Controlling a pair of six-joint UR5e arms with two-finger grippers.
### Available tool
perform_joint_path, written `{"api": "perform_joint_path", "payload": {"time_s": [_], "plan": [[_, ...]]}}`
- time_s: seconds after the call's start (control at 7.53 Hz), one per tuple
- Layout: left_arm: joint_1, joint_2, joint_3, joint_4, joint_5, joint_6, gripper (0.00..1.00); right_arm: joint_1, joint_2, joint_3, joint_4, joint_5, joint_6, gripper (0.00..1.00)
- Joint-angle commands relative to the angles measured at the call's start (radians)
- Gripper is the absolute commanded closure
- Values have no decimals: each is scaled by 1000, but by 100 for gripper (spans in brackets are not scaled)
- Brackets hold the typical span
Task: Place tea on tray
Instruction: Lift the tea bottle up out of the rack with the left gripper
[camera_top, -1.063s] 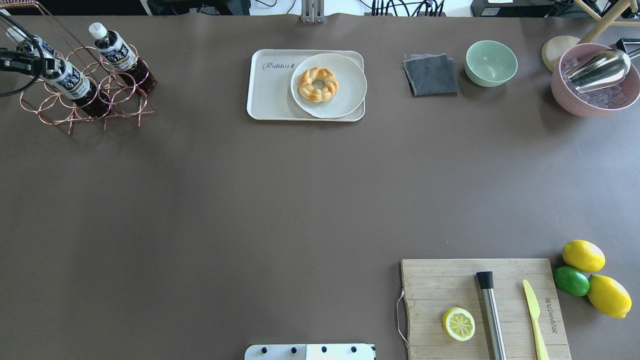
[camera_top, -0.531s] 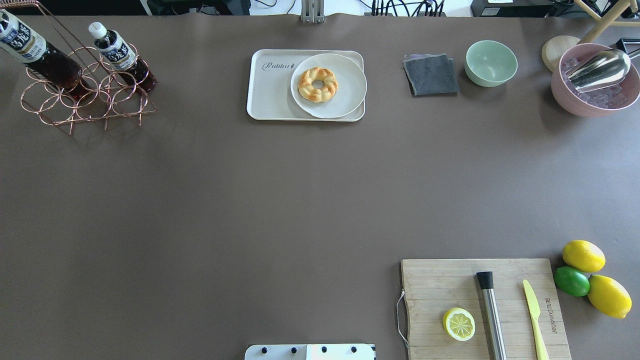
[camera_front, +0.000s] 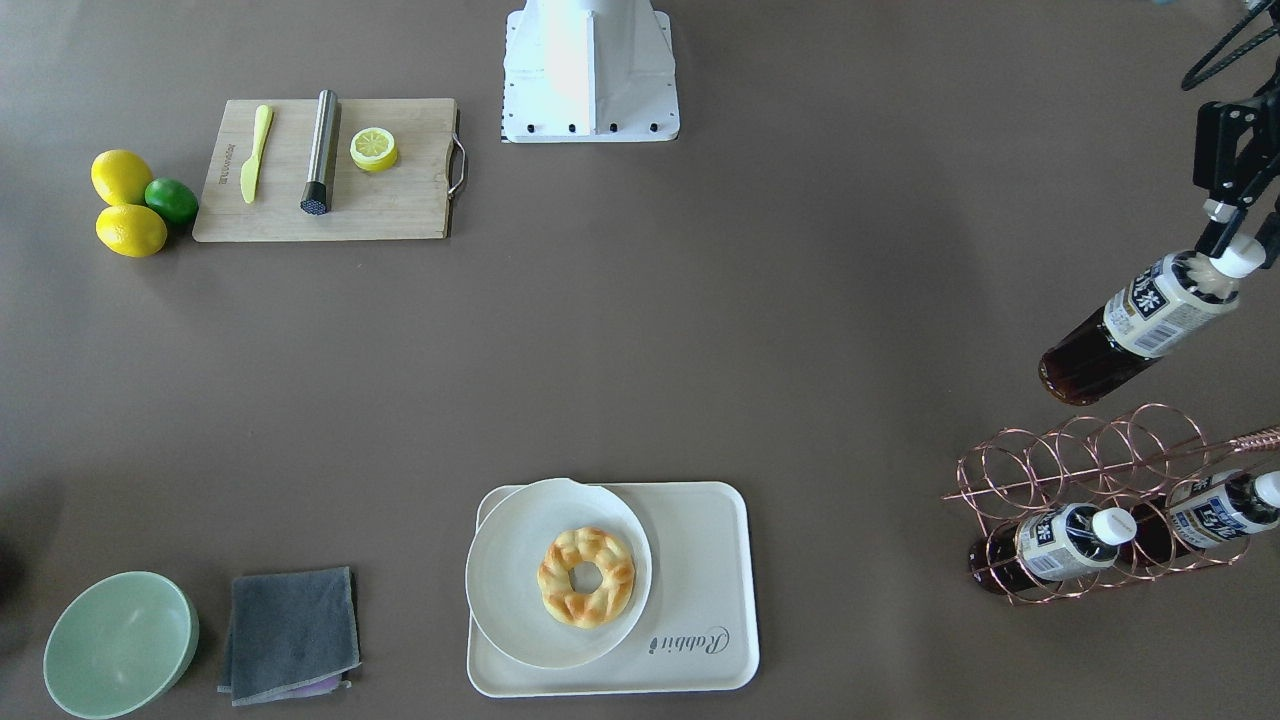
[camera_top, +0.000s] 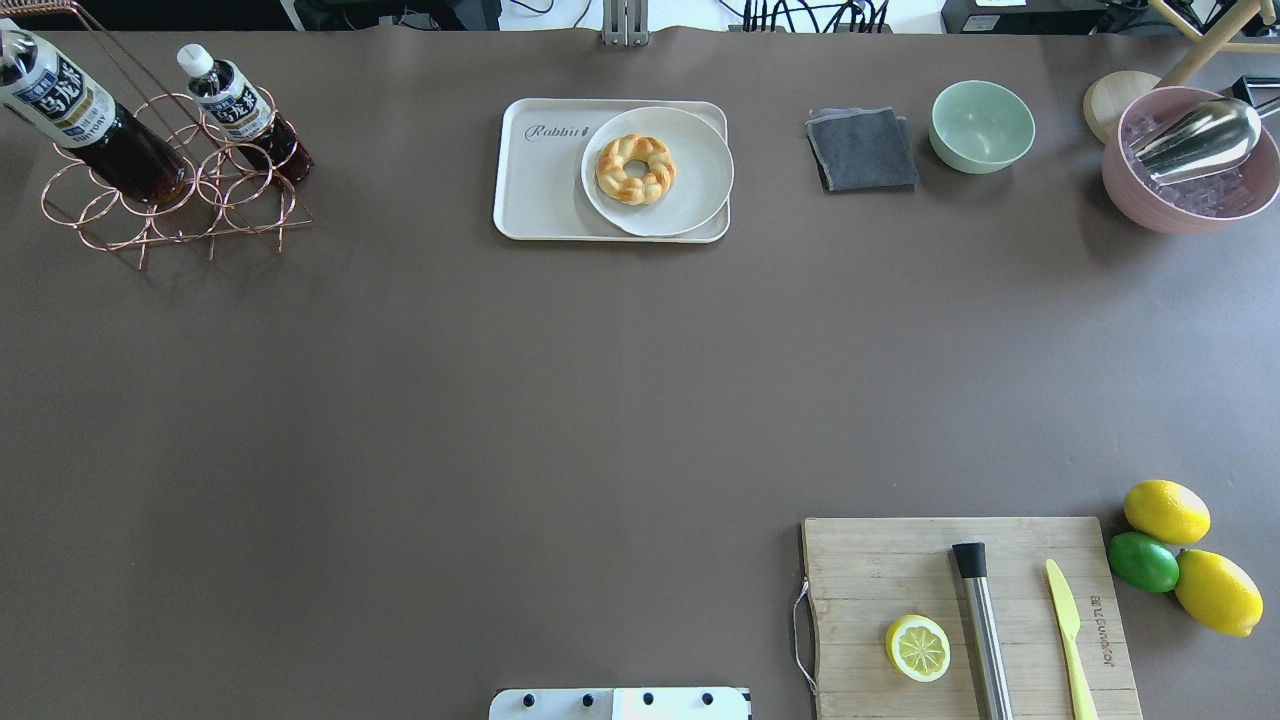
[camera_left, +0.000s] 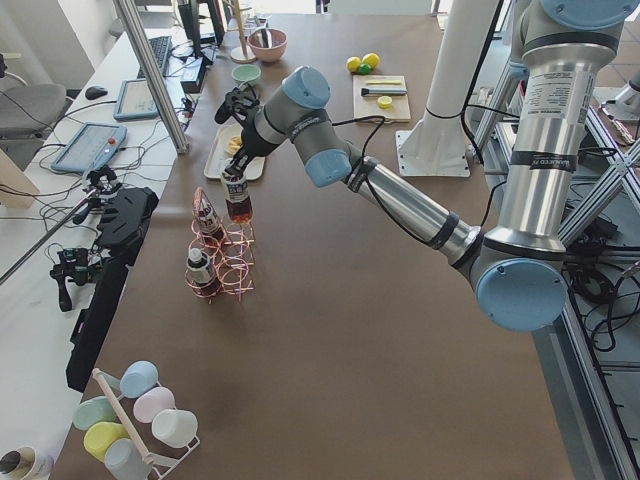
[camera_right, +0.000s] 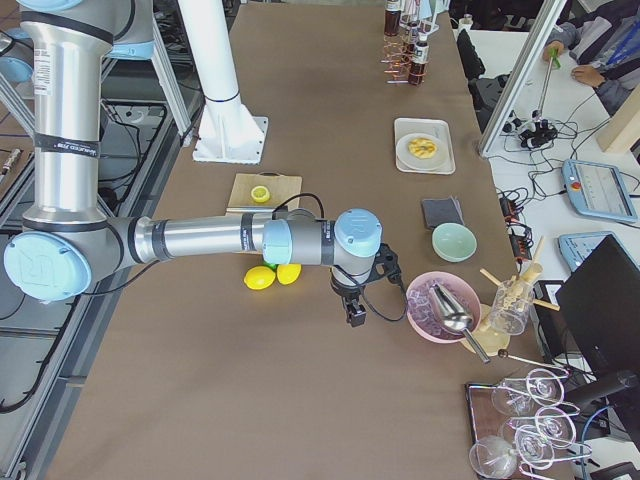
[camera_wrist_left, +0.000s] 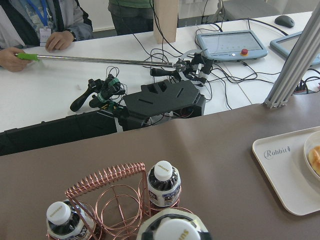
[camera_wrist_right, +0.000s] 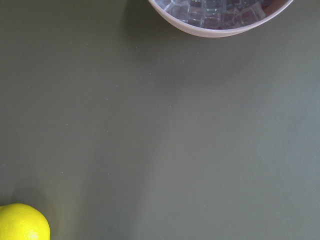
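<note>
Tea (camera_front: 1150, 315) apparently clamped in left gripper (camera_front: 1232, 252).

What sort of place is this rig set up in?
Probably a robotics lab with a mock café tabletop: a teach pendant and cables on the side bench, an operator beside it, and staged props such as the tray with a doughnut.
</note>
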Motion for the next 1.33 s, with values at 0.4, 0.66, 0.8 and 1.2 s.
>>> {"api": "perform_joint_path", "payload": {"time_s": [0.4, 0.66, 0.8, 1.2], "plan": [[768, -492, -87, 599, 660, -498, 100, -12, 1, -2, 0, 15, -1, 0], [875, -607, 51, 596, 745, -612, 100, -18, 1, -5, 0, 15, -2, 0], [881, -641, 112, 584, 745, -647, 100, -17, -2, -5, 1, 14, -2, 0], [924, -641, 180, 534, 800, -648, 100, -18, -2, -5, 2, 14, -2, 0]]}}
